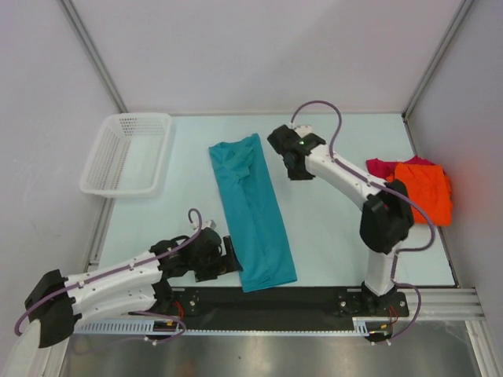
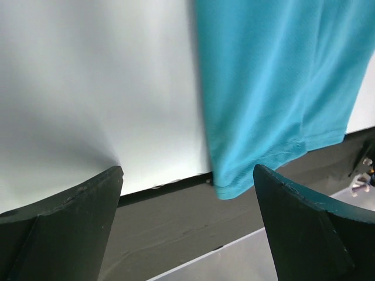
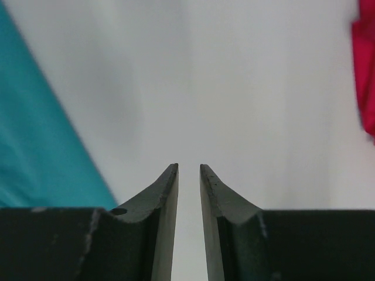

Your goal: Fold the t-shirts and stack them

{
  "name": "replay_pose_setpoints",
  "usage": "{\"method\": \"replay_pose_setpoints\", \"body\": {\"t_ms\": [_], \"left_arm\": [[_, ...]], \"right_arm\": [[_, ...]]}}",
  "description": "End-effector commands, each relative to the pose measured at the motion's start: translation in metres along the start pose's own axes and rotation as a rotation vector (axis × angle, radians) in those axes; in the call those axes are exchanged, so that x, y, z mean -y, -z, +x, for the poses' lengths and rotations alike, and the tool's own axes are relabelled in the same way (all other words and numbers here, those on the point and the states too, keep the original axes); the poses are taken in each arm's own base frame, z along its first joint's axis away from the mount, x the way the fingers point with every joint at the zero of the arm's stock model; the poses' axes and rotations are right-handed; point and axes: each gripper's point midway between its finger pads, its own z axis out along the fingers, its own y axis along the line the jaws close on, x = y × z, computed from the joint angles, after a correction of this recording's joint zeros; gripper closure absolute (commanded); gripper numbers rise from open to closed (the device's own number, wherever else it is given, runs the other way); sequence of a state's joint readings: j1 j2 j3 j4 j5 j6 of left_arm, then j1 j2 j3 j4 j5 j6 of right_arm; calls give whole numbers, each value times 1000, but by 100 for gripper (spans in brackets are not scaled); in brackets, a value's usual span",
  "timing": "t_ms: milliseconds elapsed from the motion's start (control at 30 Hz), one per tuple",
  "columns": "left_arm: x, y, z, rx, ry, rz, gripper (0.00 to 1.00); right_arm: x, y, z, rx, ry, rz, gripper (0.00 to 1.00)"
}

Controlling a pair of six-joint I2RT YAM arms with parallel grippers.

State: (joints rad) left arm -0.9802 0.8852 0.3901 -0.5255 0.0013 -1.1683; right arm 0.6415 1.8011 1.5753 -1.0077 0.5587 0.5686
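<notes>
Just left of the near hem of the teal-blue t-shirt, my left pincer hung low with its fingers spread wide and empty, pale table, the black strip along the near edge and a corner of the hem showing between them. That shirt lay flat as a long narrow band, folded lengthwise, running on a slant with its collar end far from me and its hem end near. In my left wrist view one corner of the hem lapped over the black strip. My right pincer stood just to the right of the shirt's far, collar end, over bare table and clear of the cloth. Its two fingers were drawn almost together, with a thin slit of table showing between the tips, and they pinched nothing. Well to the right of the teal-blue shirt, beyond my right arm, the orange t-shirt sat in a loose heap at the table's right side. The magenta-red t-shirt was bunched against the orange one, on the side nearer the teal-blue shirt, and partly under it. A sliver of that red cloth showed at the right edge of my right wrist view. Left of the teal-blue shirt's far end, apart from it, the white mesh basket rested at the table's far left corner.
</notes>
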Motion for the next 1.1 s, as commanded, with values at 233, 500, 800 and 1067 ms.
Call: {"method": "replay_pose_setpoints", "body": {"t_ms": [233, 500, 800, 1067], "left_arm": [[-32, 32, -17, 89, 34, -49, 0], [-24, 24, -17, 54, 23, -49, 0], [-9, 14, -26, 25, -53, -78, 1], [-9, 11, -39, 4, -179, -184, 0]], "right_arm": [[-120, -31, -107, 57, 62, -223, 68], [-164, -69, -100, 29, 34, -380, 61], [-192, -78, -106, 8, 5, -520, 71], [-236, -51, -112, -9, -136, -918, 69]]}}
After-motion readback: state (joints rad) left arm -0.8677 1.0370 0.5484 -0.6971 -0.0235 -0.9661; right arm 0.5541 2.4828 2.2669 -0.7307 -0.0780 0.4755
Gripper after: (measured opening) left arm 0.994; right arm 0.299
